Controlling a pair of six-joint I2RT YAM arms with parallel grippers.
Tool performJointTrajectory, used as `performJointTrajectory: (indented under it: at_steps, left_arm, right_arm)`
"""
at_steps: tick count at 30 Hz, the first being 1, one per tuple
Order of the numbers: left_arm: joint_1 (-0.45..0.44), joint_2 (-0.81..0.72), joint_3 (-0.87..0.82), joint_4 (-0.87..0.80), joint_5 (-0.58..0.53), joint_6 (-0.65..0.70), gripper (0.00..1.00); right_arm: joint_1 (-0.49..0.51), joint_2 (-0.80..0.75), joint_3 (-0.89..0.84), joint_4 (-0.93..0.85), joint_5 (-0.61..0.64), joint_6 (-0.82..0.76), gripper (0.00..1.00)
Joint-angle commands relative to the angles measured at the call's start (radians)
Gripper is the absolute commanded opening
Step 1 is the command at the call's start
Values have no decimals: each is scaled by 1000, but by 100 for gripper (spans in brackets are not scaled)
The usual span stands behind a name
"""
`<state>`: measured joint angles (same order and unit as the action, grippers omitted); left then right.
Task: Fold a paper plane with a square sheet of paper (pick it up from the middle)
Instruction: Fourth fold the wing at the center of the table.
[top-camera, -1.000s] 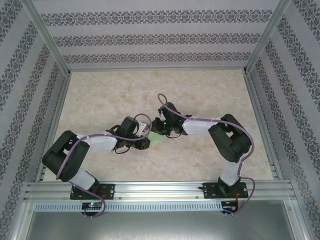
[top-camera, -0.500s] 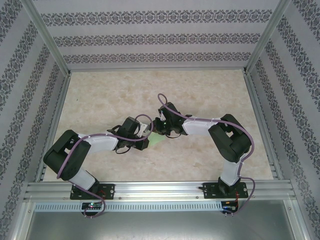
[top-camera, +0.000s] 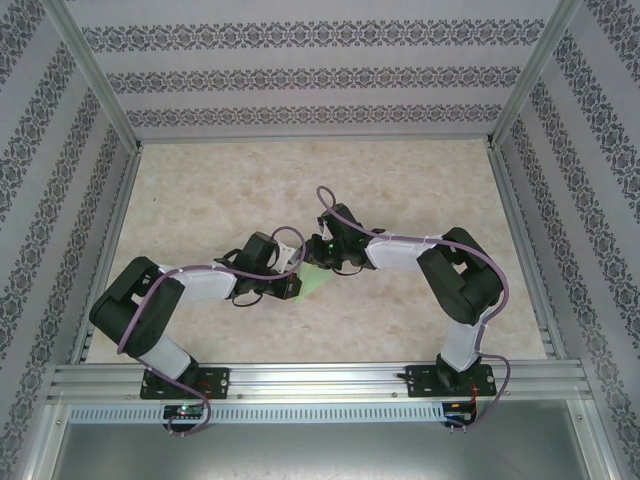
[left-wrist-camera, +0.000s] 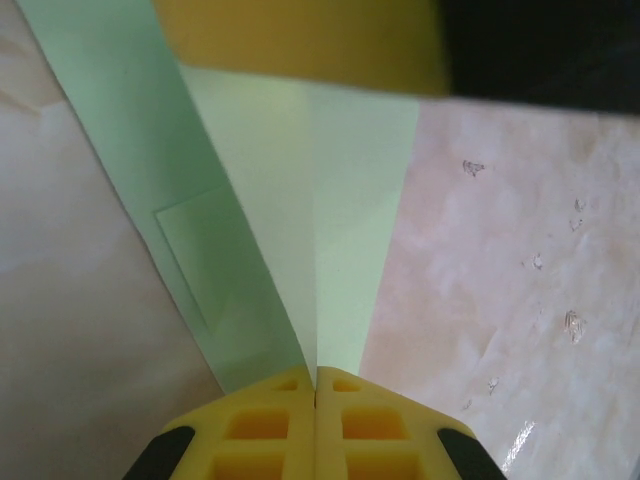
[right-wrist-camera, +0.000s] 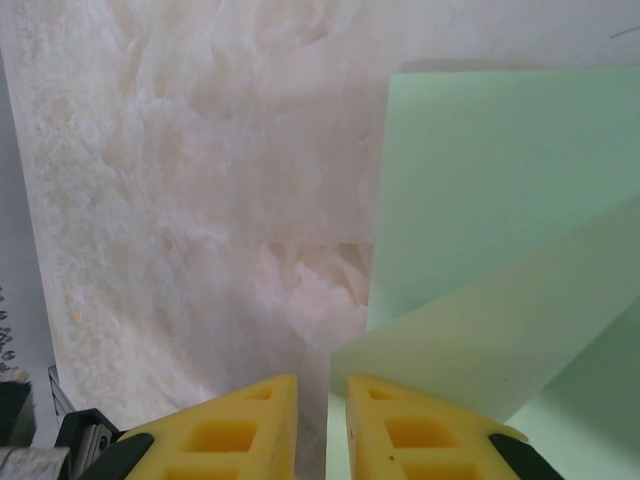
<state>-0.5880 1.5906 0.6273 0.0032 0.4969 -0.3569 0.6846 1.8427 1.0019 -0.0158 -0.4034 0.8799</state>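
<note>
Marbled beige table (top-camera: 200, 190), patterned walls (top-camera: 300, 75) and aluminium frame (top-camera: 92, 75) in top view, with the pale green paper (top-camera: 316, 283) mid-table. Left wrist view: left gripper (left-wrist-camera: 316, 392) fingers pressed together on a crease, the paper fanning out ahead of the tips to a yellow pad (left-wrist-camera: 300, 40) over its far end. Right wrist view: right gripper (right-wrist-camera: 322, 392) fingers a narrow slit apart, a raised flap edge running into the slit; whether it is clamped I cannot tell, and the rest of the paper lies ahead-right.

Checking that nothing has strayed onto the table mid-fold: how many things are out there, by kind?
Green paper sheet: 1
Tools: 0
Total: 1
</note>
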Motion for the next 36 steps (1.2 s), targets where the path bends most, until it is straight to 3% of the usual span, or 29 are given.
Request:
performJointTrajectory:
  at_steps: [1,11,18,26,36]
  left_arm:
    - [24,21,7,51,59,-27,1]
    - [49,74,-25,133,106,-78,1]
    - [83,38,-49,129,107,-89,1]
    - [100,37,-58,159,141,-126,0]
    - [132,30,-79,204,191,-194,0]
  right_arm:
    - [-7,-22,8,2,7,-17,20]
    - [-18,9,10,56,-30,-15,20]
    - [-29,-96,-17,14,5,-49,21]
    - [-11,-74,-3,-19,-28,-72,9]
    - [7,-22,11,7,-43,-52,8]
